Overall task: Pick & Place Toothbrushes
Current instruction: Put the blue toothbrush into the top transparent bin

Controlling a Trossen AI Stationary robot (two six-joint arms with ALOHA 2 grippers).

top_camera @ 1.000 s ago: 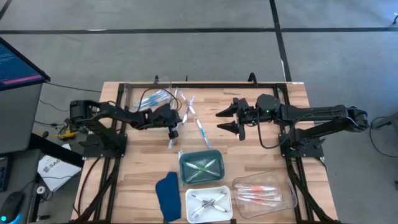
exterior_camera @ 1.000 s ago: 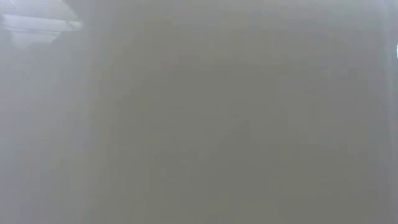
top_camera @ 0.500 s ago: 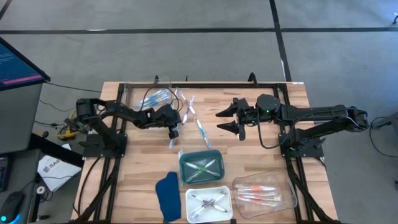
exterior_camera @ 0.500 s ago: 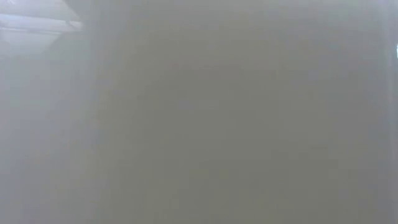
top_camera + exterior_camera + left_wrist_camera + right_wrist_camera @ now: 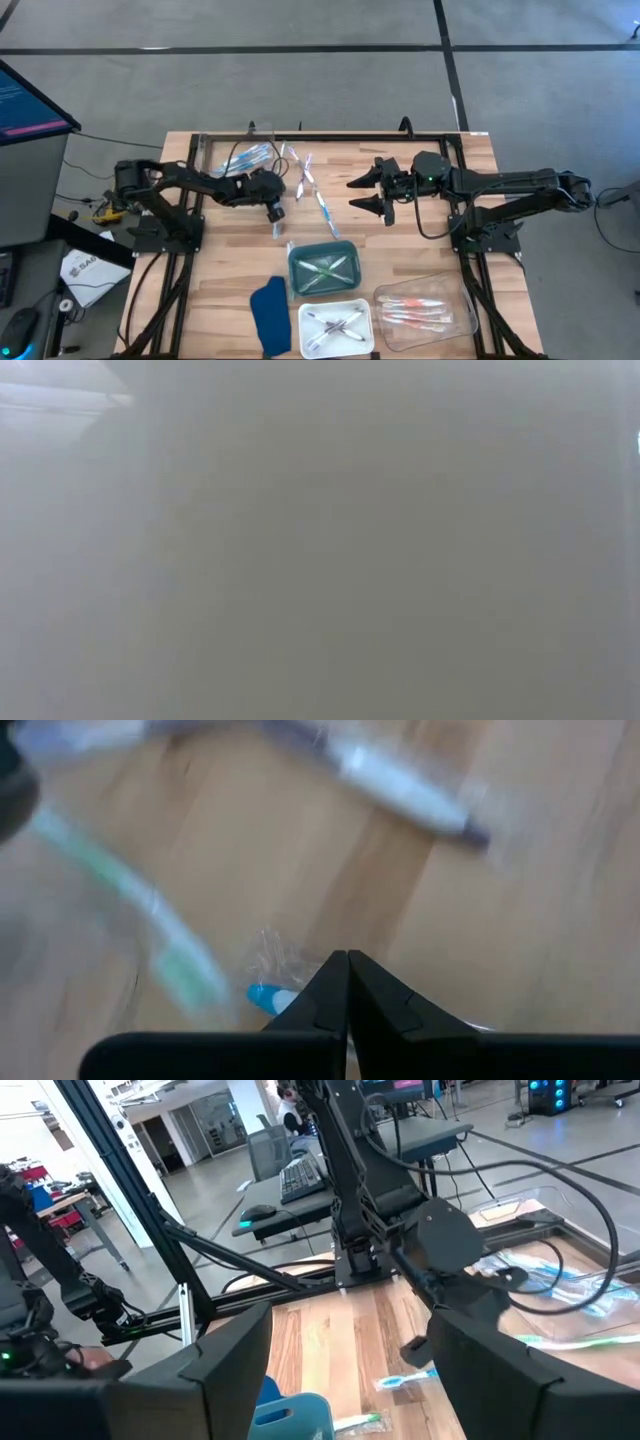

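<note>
Wooden slatted table (image 5: 220,290) on a grey floor, with a black frame around its far half.

Nearest edge: a white tray (image 5: 336,327) holding grey-handled toothbrushes, a clear tray (image 5: 425,307) with pink-orange ones, and a dark blue cloth piece (image 5: 270,312) beside the white tray. Just beyond these, a green tray (image 5: 324,267) containing green toothbrushes.

Mid-table: left gripper (image 5: 275,212), jaws pressed together. In the left wrist view a blue-headed toothbrush (image 5: 268,998) in clear wrapping shows directly at the closed fingertips; whether it is pinched cannot be told. A green toothbrush (image 5: 150,915) lies just beside the jaws, a purple-grey one (image 5: 400,790) farther ahead.

Right gripper (image 5: 385,190) is well apart from the left one, jaws wide apart with nothing between them.

Far side: loose toothbrushes (image 5: 310,185) and a clear tray of blue ones (image 5: 250,155) beyond the left jaws.

The low view shows only grey haze.
</note>
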